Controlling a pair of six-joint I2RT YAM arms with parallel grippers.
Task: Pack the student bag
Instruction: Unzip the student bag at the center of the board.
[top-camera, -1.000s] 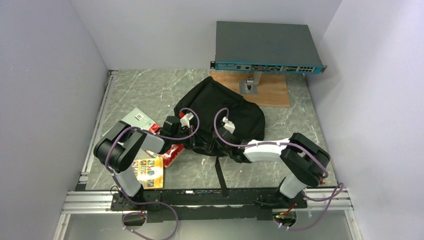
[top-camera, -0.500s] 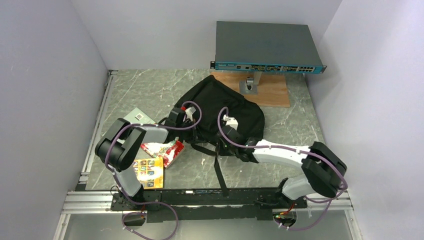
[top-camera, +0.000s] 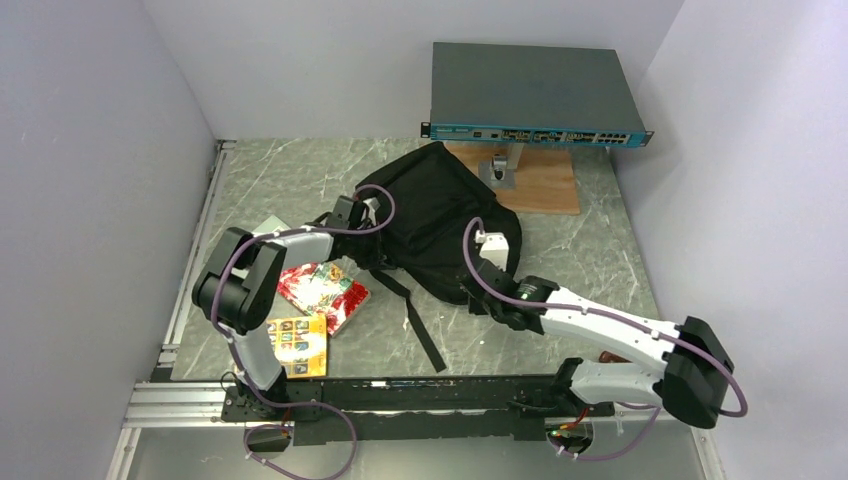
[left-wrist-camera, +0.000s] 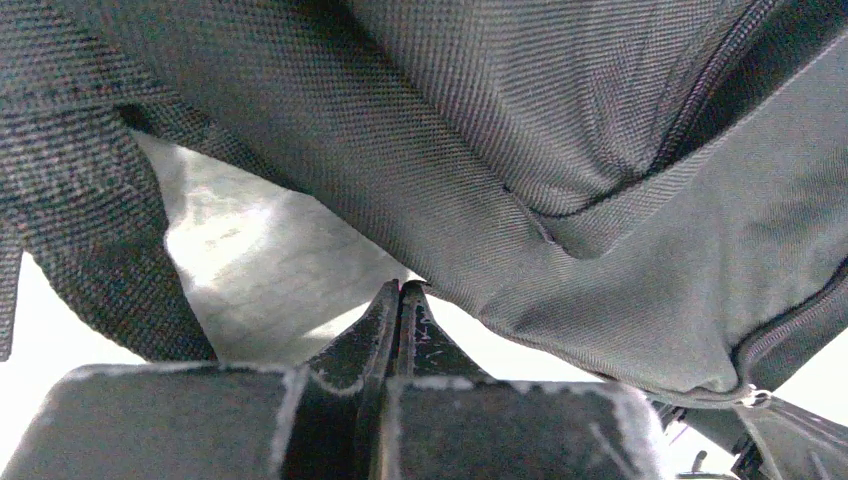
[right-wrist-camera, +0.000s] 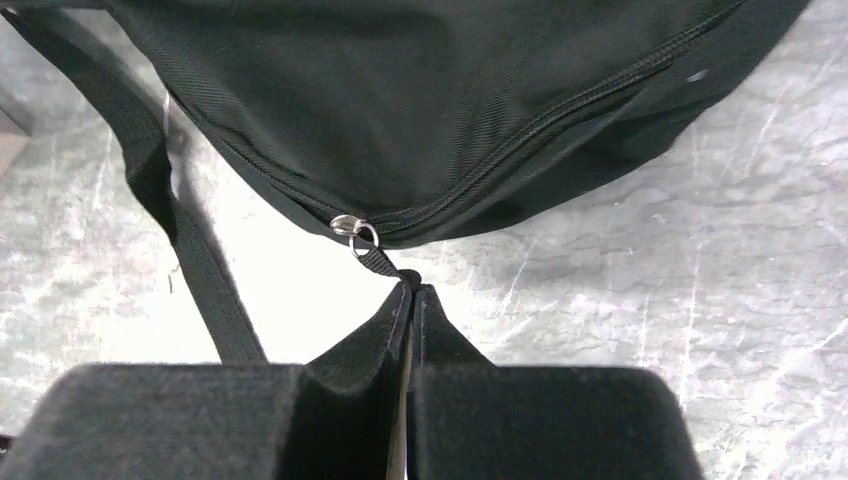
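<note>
The student bag (top-camera: 440, 205), a soft black backpack, lies in the middle of the table with a long strap (top-camera: 422, 322) trailing toward me. My left gripper (top-camera: 360, 215) is shut at the bag's left edge; in the left wrist view its tips (left-wrist-camera: 401, 287) pinch the fabric (left-wrist-camera: 560, 250), which hangs lifted off the table. My right gripper (top-camera: 482, 268) is at the bag's near right edge. In the right wrist view it (right-wrist-camera: 409, 284) is shut on the webbing tab of the zipper pull (right-wrist-camera: 372, 256), just below the metal ring (right-wrist-camera: 352, 228).
A red patterned book (top-camera: 322, 290) and a yellow booklet (top-camera: 297, 340) lie left of the bag, with a grey card (top-camera: 272, 231) behind them. A grey rack-mount box (top-camera: 530, 95) stands on a post over a wooden board (top-camera: 540, 185) at the back.
My right gripper has shut on the zipper tab and moved right, its arm swinging out. My left gripper stayed shut and moved away from me and slightly left.
</note>
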